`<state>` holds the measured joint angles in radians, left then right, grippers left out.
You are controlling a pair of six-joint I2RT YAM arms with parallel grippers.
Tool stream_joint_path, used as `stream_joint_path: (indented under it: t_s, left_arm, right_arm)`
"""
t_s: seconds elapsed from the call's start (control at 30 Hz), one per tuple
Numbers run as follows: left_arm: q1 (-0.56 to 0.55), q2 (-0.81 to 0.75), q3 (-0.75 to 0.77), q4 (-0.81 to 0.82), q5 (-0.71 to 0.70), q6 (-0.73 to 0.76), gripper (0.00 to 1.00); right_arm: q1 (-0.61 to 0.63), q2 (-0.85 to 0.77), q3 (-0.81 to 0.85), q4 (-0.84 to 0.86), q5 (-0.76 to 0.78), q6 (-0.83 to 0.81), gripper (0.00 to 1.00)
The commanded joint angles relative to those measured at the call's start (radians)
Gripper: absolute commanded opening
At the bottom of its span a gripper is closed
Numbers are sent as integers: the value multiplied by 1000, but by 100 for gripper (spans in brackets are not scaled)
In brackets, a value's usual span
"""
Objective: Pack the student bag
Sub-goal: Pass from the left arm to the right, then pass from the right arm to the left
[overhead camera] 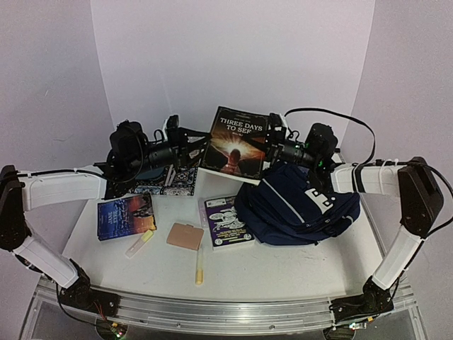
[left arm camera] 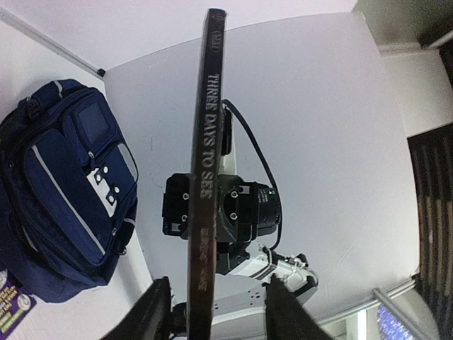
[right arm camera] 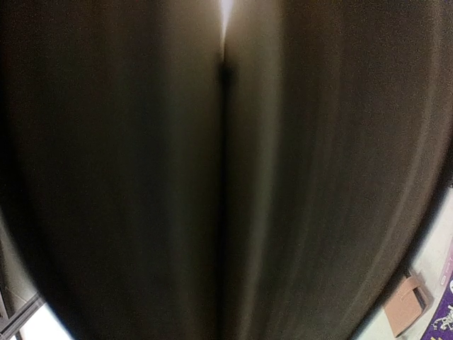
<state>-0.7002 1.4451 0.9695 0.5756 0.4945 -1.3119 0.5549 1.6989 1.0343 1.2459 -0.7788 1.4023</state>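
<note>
Left to right:
- orange-and-blue book (overhead camera: 126, 216) flat on the worktop (overhead camera: 283, 269), far left.
- blue-and-white patterned flat piece (overhead camera: 170, 181) behind it, partly under the left arm.
- pale stick (overhead camera: 139, 243), tan pad (overhead camera: 185, 236) and yellow marker (overhead camera: 199, 269) lie loose near centre, apart from each other.
- purple book (overhead camera: 228, 221) flat, its right edge touching the bag.
- left fingers (left arm camera: 159, 312): spread. The spine of the "Three Days to See" book (overhead camera: 237, 142) stands between them with a gap showing on each side, so no clamp.
- the book is upright at the back centre, cover facing the top camera, between the two arms.
- right fingers (overhead camera: 274, 147): pinching the book's right edge. In the left wrist view they straddle its far edge; the right wrist view is filled by a dark surface up close.
- student bag (overhead camera: 297, 205): lies on the worktop right of centre, just in front of and below the right fingers. Front pockets look zipped. Can't tell if the main compartment is open or what it holds.
</note>
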Motion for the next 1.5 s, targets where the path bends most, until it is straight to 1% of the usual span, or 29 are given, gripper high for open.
stream_joint_path:
  t_s: [0.0,0.07,0.13,0.2,0.37,0.63,0.7,0.73,0.87,0.93,1.0,1.07,1.1,1.23,1.3,1.37,1.43,1.47]
  left_arm:
    - [2,-34,-57,75,-84,9,66]
    - [1,-41,-89,74,-120,-6,81]
    - [-7,-46,-112,75,-161,-26,89]
    - [-21,-43,-122,76,-192,-35,93]
    - [-68,-2,-65,89,-218,-6,95]
    - [-109,102,12,139,-217,-9,95]
    - [-111,123,14,154,-218,-20,89]
    - [-111,133,14,168,-217,-24,84]
    - [-111,149,11,198,-221,-23,47]
    - [-111,152,6,204,-226,-23,32]
    - [-110,150,-2,209,-232,-22,16]
    - [-106,147,-12,211,-236,-22,2]
    - [-102,146,-18,210,-236,-23,0]
    - [-74,139,-52,211,-230,-26,0]
    - [-56,131,-72,211,-223,-21,0]
    - [-40,126,-94,211,-215,-16,0]
    - [-23,115,-112,211,-201,-3,0]
    - [-12,111,-122,211,-194,3,0]
  right_arm:
    - [-5,-64,22,159,103,-4,0]
    - [-2,-89,8,105,173,-29,0]
    - [3,-105,0,72,242,-42,0]
    - [11,-112,0,51,300,-49,0]
    - [41,-102,25,-1,387,-55,0]
    - [83,-72,59,-6,429,-58,0]
    - [90,-69,60,-6,431,-58,0]
    - [92,-67,59,-8,432,-60,0]
    - [94,-72,41,-29,439,-68,0]
    - [94,-79,32,-50,442,-87,0]
    - [94,-88,25,-91,443,-123,3]
    - [94,-99,22,-143,438,-162,9]
    - [94,-105,20,-173,435,-184,13]
    - [94,-146,17,-344,427,-321,42]
    - [94,-170,33,-486,431,-406,57]
    - [94,-185,73,-642,443,-533,75]
    - [94,-199,115,-818,484,-635,87]
    - [94,-208,126,-888,500,-686,91]
